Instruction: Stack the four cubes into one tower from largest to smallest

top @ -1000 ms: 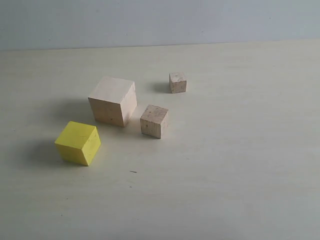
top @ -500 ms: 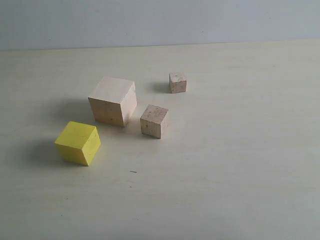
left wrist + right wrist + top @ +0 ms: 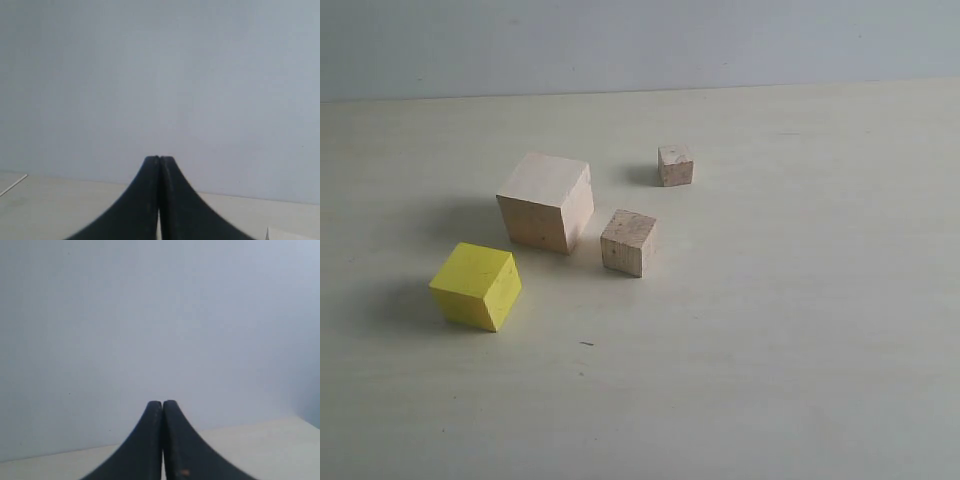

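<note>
the four cubes all sit singly on the table (image 3: pixel 770 330), each on its own face, none on top of another, so the tower is not begun and all three placings are left to do.

going near to far in the exterior view: the yellow cube (image 3: pixel 476 286) is nearest, on the left gripper's side of the table. the medium cube (image 3: pixel 628 242) comes next, about midway between the two arms' sides. the large cube (image 3: pixel 546 202) is a little further back, just beside the medium one but apart from it. the small cube (image 3: pixel 675 165) is furthest, well apart from the yellow one.

the left gripper (image 3: pixel 159 160) has its jaws pressed together with nothing between them. the right gripper (image 3: pixel 162 404) is the same, tips meeting and empty. each wrist view looks past its tips over the table to the wall (image 3: pixel 150 75), and the top of a pale block shows at the lower right edge of the left one. neither gripper shows in the exterior view, so how far each stands from the cubes cannot be told.

as a judgement, the large cube can serve as the base where it is. the first step would be to part the left jaws and fetch the yellow cube onto it, then medium, then small.
</note>
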Controlling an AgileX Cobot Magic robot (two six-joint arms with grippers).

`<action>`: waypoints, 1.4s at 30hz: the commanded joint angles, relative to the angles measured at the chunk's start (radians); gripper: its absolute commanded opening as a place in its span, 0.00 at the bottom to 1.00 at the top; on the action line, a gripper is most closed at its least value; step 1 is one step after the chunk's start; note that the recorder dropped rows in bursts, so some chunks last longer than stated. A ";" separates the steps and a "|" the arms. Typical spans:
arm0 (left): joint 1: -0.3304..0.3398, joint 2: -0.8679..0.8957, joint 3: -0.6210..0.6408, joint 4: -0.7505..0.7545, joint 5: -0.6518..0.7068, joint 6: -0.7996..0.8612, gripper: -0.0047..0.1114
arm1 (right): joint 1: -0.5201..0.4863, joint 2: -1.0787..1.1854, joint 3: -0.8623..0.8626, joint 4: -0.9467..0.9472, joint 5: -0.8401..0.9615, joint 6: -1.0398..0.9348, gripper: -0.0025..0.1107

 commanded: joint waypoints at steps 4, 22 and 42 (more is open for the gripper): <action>-0.006 -0.006 -0.001 -0.008 -0.111 -0.015 0.04 | -0.004 -0.006 0.005 -0.001 -0.088 0.000 0.02; -0.182 0.419 -0.521 0.158 0.132 -0.123 0.04 | 0.139 0.182 -0.439 -0.065 0.099 0.184 0.02; -0.412 1.020 -0.920 0.145 0.678 0.003 0.04 | 0.352 0.781 -0.679 0.131 0.885 0.043 0.02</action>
